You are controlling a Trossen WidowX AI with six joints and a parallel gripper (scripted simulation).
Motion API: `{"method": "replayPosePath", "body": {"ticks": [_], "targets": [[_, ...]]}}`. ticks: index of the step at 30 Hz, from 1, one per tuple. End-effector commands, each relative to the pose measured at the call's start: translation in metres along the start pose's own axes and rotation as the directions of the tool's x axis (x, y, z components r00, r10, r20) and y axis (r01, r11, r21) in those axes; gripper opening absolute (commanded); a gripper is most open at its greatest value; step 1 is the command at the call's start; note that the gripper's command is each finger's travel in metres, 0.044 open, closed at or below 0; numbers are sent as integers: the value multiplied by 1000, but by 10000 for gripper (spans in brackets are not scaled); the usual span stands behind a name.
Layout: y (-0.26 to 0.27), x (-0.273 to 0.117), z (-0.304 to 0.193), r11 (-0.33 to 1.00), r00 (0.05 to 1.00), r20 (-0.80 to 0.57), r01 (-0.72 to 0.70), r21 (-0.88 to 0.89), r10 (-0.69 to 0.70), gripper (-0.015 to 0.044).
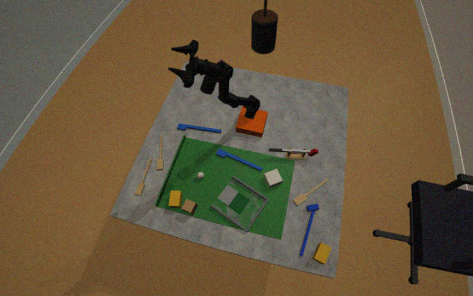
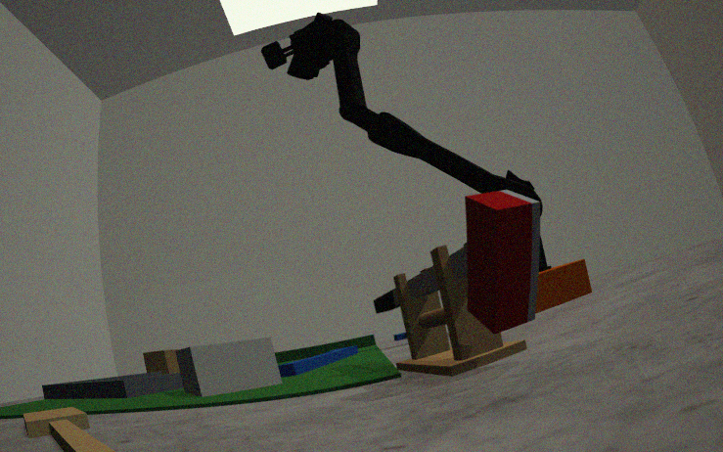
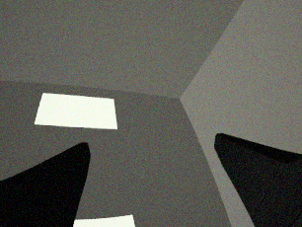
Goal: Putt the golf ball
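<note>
Two fingers of the claw (image 1: 176,58) spread wide, nothing between them. Claw sits high in the air, past the far-left corner of the grey mat (image 1: 304,98). Wrist view shows only walls and bright ceiling panels between the dark fingertips (so it's aimed up and away from the work area). Arm (image 1: 226,91) folds back to its orange base (image 1: 251,123) near the mat's far edge.

Red putter (image 1: 293,150) lies on a small wooden stand (image 1: 296,156) right of the base, red head (image 2: 500,258) pointing right, dark grip toward the base. Well apart from the claw.

Golf ball (image 1: 200,175) rests on the green turf (image 1: 208,198), left of centre. Ramp with raised green (image 1: 239,202) sits right of it, toward the near edge, with a low grey wall around it.

Scattered around: blue putters (image 1: 239,159), tan wooden putters (image 1: 310,192), a white block (image 1: 273,177), yellow blocks (image 1: 175,198), a brown block (image 1: 189,205).
</note>
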State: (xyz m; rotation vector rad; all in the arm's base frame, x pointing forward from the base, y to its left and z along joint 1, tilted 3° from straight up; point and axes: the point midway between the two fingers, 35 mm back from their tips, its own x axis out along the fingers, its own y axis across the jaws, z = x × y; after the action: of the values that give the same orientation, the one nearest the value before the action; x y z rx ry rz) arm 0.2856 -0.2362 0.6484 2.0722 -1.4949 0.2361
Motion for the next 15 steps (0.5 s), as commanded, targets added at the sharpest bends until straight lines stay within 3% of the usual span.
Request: {"method": "replayPosePath", "body": {"ticks": [1,9,15], "targets": [[2,0,-1,1000,1000,-3,-6,2,6,426],[108,-22,-31,959,948,-147,-272,77,281,440],[167,-52,-55,914,874,-270,-375,152,403,440]]}}
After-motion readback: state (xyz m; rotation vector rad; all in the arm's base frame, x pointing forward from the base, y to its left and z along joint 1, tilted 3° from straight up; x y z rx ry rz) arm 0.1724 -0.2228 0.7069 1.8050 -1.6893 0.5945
